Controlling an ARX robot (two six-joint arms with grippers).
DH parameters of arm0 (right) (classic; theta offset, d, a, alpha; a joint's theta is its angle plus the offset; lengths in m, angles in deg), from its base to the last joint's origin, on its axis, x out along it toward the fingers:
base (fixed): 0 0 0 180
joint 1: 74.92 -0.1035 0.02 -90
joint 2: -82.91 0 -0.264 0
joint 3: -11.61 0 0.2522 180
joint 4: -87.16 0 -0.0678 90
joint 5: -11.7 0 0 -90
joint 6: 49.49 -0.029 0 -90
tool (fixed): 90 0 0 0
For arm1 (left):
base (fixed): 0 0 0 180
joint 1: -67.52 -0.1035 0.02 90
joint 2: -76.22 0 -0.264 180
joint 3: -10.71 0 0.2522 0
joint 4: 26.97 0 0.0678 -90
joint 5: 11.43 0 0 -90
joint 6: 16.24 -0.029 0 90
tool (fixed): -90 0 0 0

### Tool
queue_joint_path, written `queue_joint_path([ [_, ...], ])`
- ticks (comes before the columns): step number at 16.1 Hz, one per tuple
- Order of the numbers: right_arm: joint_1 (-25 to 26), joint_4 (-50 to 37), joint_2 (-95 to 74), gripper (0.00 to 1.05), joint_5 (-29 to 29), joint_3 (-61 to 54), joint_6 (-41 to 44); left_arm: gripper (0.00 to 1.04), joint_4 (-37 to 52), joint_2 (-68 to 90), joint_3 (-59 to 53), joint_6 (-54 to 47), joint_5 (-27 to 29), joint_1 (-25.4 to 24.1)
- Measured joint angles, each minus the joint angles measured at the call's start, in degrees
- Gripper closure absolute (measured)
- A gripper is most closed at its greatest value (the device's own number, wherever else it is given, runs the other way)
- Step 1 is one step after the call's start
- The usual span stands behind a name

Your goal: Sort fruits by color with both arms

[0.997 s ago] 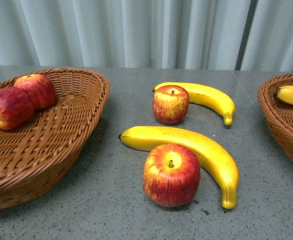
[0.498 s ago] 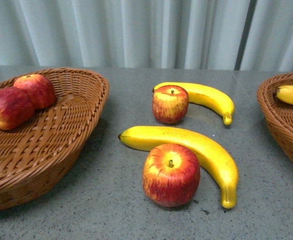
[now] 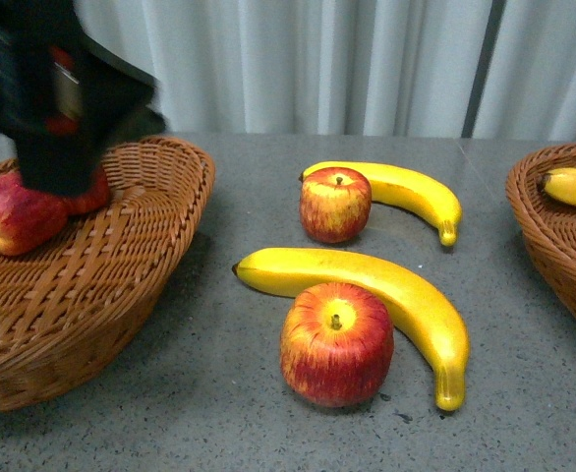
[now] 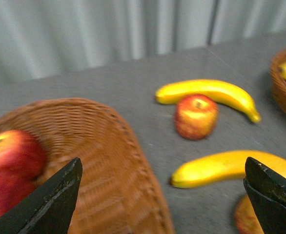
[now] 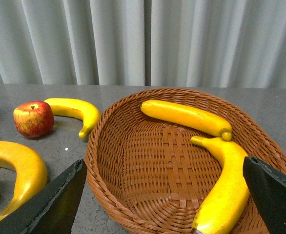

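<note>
On the table lie two red apples, a near one (image 3: pixel 336 344) and a far one (image 3: pixel 335 204), each beside a yellow banana, near (image 3: pixel 367 290) and far (image 3: pixel 406 192). My left arm (image 3: pixel 52 88) shows as a black blur over the left basket (image 3: pixel 121 256), which holds two apples (image 3: pixel 13 218). The left gripper (image 4: pixel 162 195) is open and empty above that basket's rim (image 4: pixel 133 161). The right gripper (image 5: pixel 162 200) is open and empty over the right basket (image 5: pixel 109 146), where two bananas (image 5: pixel 184 117) lie. The right arm is not in the front view.
Both wicker baskets flank the loose fruit, the right basket (image 3: pixel 553 226) at the table's right edge. A pale curtain (image 3: pixel 317 59) hangs behind the grey table (image 3: pixel 219 393).
My left arm has come into the front view at the top left, over the left basket, partly hiding one apple there. The fruit has not moved.
</note>
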Motion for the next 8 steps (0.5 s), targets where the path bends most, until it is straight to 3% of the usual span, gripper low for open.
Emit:
queue_joint_path([
  [3,0.00,0.00,0.00,0.07,0.00,0.00,0.00,0.07,-0.07,3.72,1.44,-1.73,-4.20,1.75],
  [5,0.00,0.00,0.00,0.07,0.00,0.00,0.00,0.07,-1.22,9.53,3.98,-4.02,-9.11,6.36],
  [8,0.00,0.00,0.00,0.07,0.00,0.00,0.00,0.07,-1.95,13.99,4.48,-5.68,-11.41,9.94],
])
